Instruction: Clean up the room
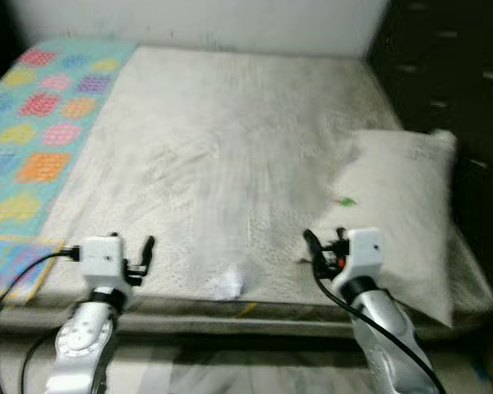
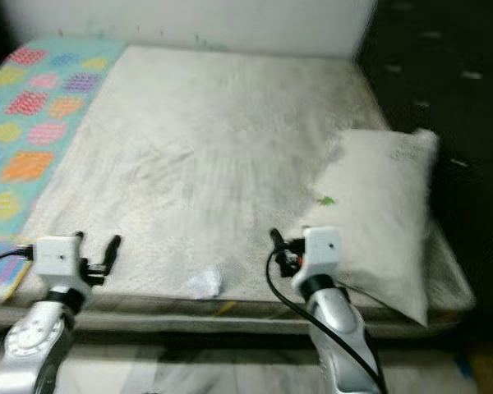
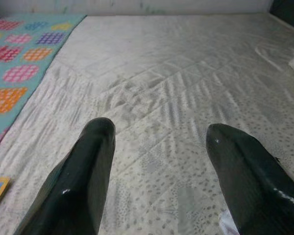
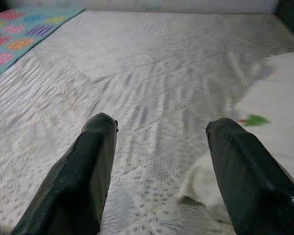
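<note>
The robot stands at the foot of the bed [image 1: 230,139], both arms raised over its near edge, and to my eye the tidying has not yet started on anything: this looks like the approach, with the robot choosing what to pick up. The left pincer [image 3: 159,161] hangs with its fingers spread wide and nothing between them; the right pincer [image 4: 159,161] is likewise wide open and empty. Between the two, nearer the bed's edge than either fingertip, lies a small crumpled white scrap [image 1: 227,283], perhaps a tissue, though it is too blurred to be sure. It seems the likeliest first target. Just to the outer side of the right pincer, almost touching its arm, sits a white pillow [image 1: 403,213] lying askew across the corner, with a small green mark [image 1: 346,201] on its near end just ahead of that pincer. Well beyond the left pincer, on its outer side, a teal blanket [image 1: 41,123] with coloured patches runs along the mattress. The next move, I judge, calls for either arm to swing inward and drop low toward the scrap, closing gently since it is light and soft and may slide on the quilted sheet. No brand, label or writing can be read anywhere; the head views are too blurred.
</note>
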Tool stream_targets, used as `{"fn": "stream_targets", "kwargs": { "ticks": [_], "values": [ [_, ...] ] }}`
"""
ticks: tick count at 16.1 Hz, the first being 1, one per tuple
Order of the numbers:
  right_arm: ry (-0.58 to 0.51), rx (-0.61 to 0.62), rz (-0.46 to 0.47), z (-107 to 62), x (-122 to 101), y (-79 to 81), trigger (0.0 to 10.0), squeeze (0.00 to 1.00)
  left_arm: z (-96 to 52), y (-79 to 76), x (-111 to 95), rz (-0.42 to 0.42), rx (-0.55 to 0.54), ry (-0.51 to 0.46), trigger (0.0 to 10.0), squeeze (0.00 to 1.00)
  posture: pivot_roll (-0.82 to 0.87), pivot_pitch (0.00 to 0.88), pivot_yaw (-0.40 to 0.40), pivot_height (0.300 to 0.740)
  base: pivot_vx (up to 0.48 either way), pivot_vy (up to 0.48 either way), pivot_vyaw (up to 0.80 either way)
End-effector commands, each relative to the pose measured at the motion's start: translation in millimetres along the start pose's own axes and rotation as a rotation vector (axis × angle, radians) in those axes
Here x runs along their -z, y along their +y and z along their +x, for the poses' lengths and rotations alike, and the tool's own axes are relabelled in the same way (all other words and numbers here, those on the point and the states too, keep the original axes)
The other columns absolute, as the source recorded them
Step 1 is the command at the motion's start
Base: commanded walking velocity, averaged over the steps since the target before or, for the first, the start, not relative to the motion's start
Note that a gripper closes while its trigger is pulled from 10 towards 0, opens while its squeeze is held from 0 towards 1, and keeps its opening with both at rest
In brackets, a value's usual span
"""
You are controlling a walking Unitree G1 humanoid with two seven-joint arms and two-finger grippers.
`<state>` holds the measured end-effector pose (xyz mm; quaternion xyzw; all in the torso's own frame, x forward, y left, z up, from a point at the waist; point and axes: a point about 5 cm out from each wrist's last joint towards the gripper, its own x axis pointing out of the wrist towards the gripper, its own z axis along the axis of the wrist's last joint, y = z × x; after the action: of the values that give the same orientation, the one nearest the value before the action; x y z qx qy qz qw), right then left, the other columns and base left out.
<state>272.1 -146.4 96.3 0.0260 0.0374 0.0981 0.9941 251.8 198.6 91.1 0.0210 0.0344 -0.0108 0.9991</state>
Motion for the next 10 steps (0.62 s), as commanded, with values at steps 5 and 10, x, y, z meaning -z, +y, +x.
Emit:
{"fn": "stream_targets", "kwargs": {
  "ticks": [5,10],
  "values": [
    [0.034,0.031,0.001,-5.7,6.9,-9.2,10.0,0.0,0.5,-7.9,-1.4,-0.005,0.029,-0.002,10.0,0.0,-0.08,0.127,-0.071,0.74,0.0,0.0,0.0],
    [0.037,0.028,0.002,-5.2,7.8,-8.8,10.0,0.0,1.6,-7.7,-0.1,0.001,0.033,0.007,10.0,0.0,-0.08,0.119,-0.069,0.74,0.0,0.0,0.0]
  ]
}}
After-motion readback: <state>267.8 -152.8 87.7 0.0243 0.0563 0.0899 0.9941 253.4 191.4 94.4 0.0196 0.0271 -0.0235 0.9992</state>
